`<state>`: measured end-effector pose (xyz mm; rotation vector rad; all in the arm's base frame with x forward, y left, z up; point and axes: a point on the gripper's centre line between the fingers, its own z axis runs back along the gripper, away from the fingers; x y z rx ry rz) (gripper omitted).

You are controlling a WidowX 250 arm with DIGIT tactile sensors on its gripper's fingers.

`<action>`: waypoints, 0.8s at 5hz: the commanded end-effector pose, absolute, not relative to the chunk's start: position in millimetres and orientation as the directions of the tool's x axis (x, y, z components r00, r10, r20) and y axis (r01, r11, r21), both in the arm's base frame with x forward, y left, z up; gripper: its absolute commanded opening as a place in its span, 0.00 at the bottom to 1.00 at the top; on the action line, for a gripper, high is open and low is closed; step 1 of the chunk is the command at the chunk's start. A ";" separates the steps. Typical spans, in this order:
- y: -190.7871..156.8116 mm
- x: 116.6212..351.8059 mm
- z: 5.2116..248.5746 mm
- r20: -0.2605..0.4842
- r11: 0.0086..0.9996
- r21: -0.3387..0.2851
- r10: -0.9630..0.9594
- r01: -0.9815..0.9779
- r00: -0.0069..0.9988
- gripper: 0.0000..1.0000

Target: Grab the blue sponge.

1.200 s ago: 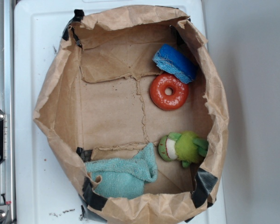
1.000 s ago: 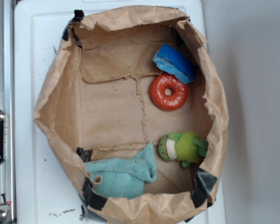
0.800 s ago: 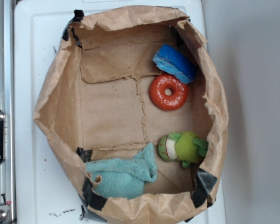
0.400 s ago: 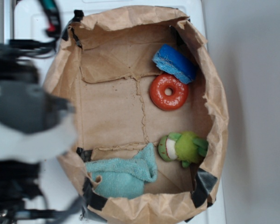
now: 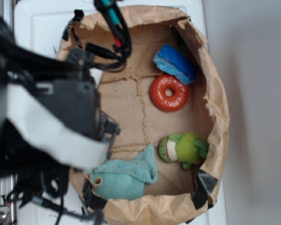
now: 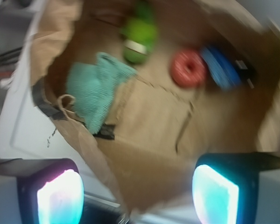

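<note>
The thick bright-blue rectangular sponge block (image 5: pixel 175 63) lies tilted in the far right corner of the crumpled brown paper bag tray (image 5: pixel 214 98), resting against the tray's wall, with its paler frayed edge facing the red ring-shaped toy (image 5: pixel 169 92) just beside it. The two appear to touch at the ring's upper edge. Further along the same wall sits a green plush frog toy (image 5: pixel 185 147), apart from the ring. A soft teal terry cloth (image 5: pixel 124 176) is bunched in the near corner, close to the frog but not touching it. Strips of black tape (image 5: pixel 203 186) hold the tray's corners. The tray stands on a white desk (image 5: pixel 37 28).

The black robot arm with a white band (image 5: pixel 51 122) reaches in over the left side of the tray, blurred, well apart from the sponge. In the wrist view the gripper (image 6: pixel 137 198) shows its two fingertips (image 6: pixel 60 198) glowing cyan at the lower corners; the jaws stand spread wide with nothing between them, above the tray's near rim. There the sponge (image 6: pixel 221 67) appears blurred at the far side, next to the red ring (image 6: pixel 189 69).
</note>
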<state>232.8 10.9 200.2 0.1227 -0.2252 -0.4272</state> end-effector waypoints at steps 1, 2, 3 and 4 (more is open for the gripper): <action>31.5 266.6 178.3 0.221 0.731 0.215 -0.682 0.648 0.697 1.00; 36.6 278.9 158.6 0.184 0.703 0.197 -0.711 0.683 0.679 1.00; 34.9 289.6 136.9 0.150 0.686 0.202 -0.727 0.699 0.670 1.00; 37.5 301.3 131.0 0.149 0.683 0.198 -0.730 0.703 0.668 1.00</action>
